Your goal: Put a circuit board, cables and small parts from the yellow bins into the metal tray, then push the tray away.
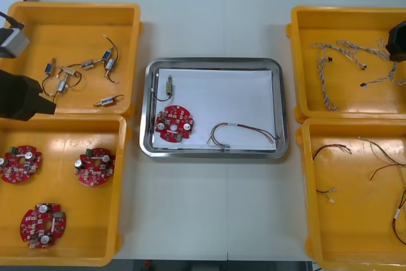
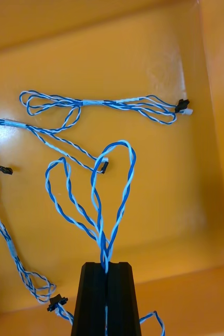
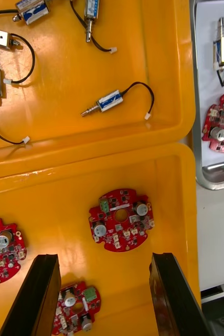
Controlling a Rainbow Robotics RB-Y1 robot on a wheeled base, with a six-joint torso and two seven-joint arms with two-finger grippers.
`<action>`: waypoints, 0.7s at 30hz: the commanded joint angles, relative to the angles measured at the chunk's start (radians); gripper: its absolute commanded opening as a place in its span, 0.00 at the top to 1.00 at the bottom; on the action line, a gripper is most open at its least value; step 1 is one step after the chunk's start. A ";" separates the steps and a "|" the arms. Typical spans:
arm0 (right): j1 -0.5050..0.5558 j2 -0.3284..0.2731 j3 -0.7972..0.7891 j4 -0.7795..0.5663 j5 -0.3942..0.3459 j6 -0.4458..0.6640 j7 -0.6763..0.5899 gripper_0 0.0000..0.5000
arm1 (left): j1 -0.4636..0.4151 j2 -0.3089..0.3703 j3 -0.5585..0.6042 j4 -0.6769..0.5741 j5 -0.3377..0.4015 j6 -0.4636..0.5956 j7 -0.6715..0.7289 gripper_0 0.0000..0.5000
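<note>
The metal tray [image 1: 147, 112], white inside, holds a red circuit board [image 1: 174, 124], a small metal part [image 1: 168, 85] and a red and yellow cable [image 1: 241, 133]. My right gripper [image 2: 106, 270] is over the far right yellow bin [image 1: 342, 12], shut on a twisted blue and white cable [image 2: 114, 189] whose loops stand up from the fingertips. My left gripper [image 3: 104, 257] hangs open above the near left bin [image 1: 120, 188]. A circuit board [image 3: 121, 219] lies just past its fingertips, with two more boards [image 1: 20, 163] in that bin.
The far left bin [image 1: 76, 7] holds several small metal parts [image 1: 109, 63]. More blue and white cables [image 1: 339, 55] lie in the far right bin. The near right bin [image 1: 306, 188] holds red, yellow and black cables [image 1: 380, 157]. Bare table lies in front of the tray.
</note>
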 commanded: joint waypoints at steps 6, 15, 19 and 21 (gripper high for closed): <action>0.004 -0.068 -0.054 -0.102 -0.012 0.088 0.173 1.00 | 0.093 0.061 0.041 -0.091 0.009 0.005 -0.103 0.00; 0.004 -0.066 -0.054 -0.183 -0.053 0.170 0.319 1.00 | 0.145 0.061 0.047 -0.117 -0.005 -0.023 -0.118 0.00; 0.006 -0.065 -0.054 -0.203 -0.116 0.180 0.371 1.00 | 0.159 0.061 0.051 -0.124 -0.006 -0.038 -0.124 0.00; 0.006 -0.065 -0.054 -0.208 -0.150 0.180 0.406 1.00 | 0.159 0.062 0.053 -0.124 -0.006 -0.040 -0.126 0.00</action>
